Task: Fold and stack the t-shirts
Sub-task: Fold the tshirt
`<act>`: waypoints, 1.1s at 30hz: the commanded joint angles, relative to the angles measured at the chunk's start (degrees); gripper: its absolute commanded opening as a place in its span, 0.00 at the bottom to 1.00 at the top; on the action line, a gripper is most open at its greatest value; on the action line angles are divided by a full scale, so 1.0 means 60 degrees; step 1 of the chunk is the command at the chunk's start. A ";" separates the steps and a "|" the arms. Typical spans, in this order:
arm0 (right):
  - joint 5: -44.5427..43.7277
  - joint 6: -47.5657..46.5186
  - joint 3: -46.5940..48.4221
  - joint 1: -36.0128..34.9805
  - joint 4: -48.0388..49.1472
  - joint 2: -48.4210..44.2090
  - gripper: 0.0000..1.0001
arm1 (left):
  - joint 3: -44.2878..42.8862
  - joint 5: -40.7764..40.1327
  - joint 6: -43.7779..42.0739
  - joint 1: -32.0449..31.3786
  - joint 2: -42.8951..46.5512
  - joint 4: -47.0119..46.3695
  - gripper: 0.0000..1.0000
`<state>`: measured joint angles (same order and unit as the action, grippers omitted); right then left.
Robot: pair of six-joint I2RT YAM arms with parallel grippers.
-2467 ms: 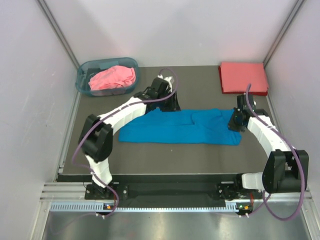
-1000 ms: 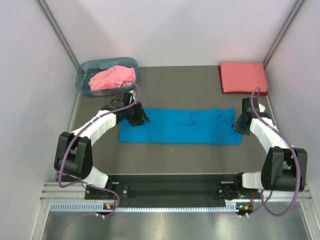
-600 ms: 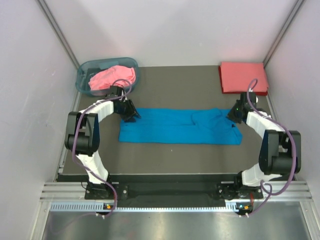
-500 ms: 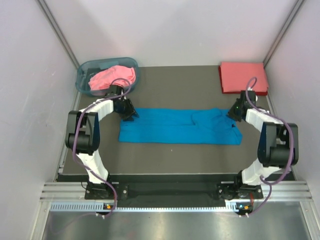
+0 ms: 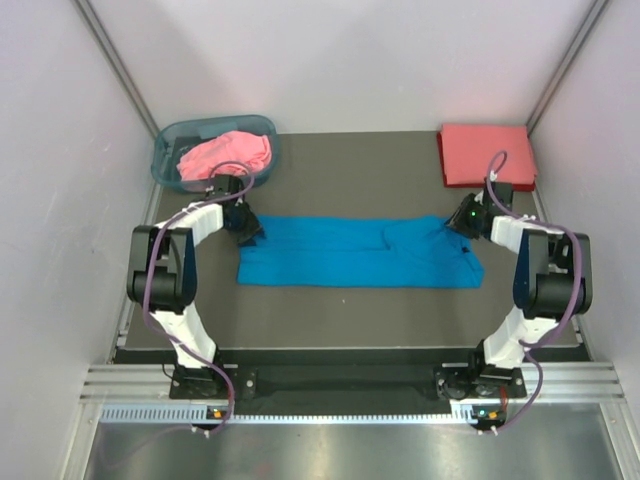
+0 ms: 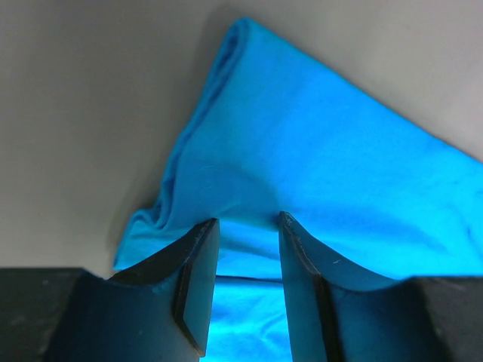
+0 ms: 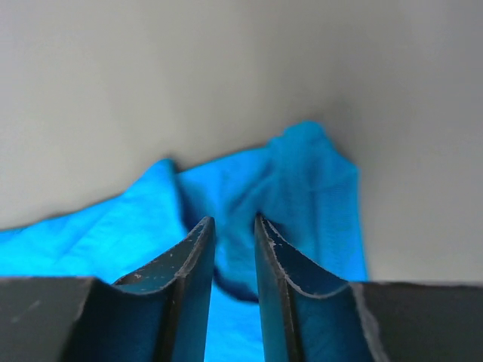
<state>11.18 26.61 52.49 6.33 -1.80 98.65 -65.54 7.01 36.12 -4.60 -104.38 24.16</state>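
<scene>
The left jaws stand partly apart, nothing between them but a clear gap through which bright cloth shows. They are poised right at the far left corner of the blue t-shirt (image 6: 317, 151), where the hem rolls into a small ridge against the grey counter (image 6: 83, 113). The right jaws are set much narrower, only a slim slot between them, and they point at the shirt's far right corner (image 7: 302, 188), which is bunched into a soft hump. No cloth is clamped there as far as the wrist view shows, though the tips sit very close to the fabric.

From above, the blue t-shirt (image 5: 360, 253) lies as a long flat band across the middle of the counter (image 5: 350, 310), its long side running left to right, with a few creases right of centre. The left arm (image 5: 190, 225) curves in from the left side to the shirt's upper left corner, and the right arm (image 5: 515, 232) bends in from the right side to the upper right corner (each one at its own end of the same far edge).

Further out, the pink t-shirt (image 5: 228, 155) sits crumpled in the translucent basket (image 5: 165, 150) at the far left corner, just behind the left arm. The coral-red t-shirt (image 5: 485, 155) lies folded into a neat square at the far right corner, just beyond the right arm.
</scene>
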 commanded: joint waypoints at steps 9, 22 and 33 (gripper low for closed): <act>0.0437 -0.0041 0.0744 -0.0746 -0.0651 -0.1148 0.34 | 0.1210 -0.2017 0.0484 0.0984 0.0785 0.0675 0.42; -0.0615 0.0251 0.0539 -0.1405 -0.2436 -0.2189 0.38 | 0.2088 -0.3100 0.0440 0.2405 0.1810 0.1129 0.43; -0.1587 0.1382 0.0041 -0.2695 -0.1973 -0.2423 0.51 | 0.1506 -0.2970 0.0367 0.3154 0.3435 0.2036 0.43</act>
<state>3.07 33.67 53.30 -9.76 -18.26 86.78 -52.58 -10.00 39.22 14.31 -87.77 33.21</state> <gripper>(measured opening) 0.497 0.427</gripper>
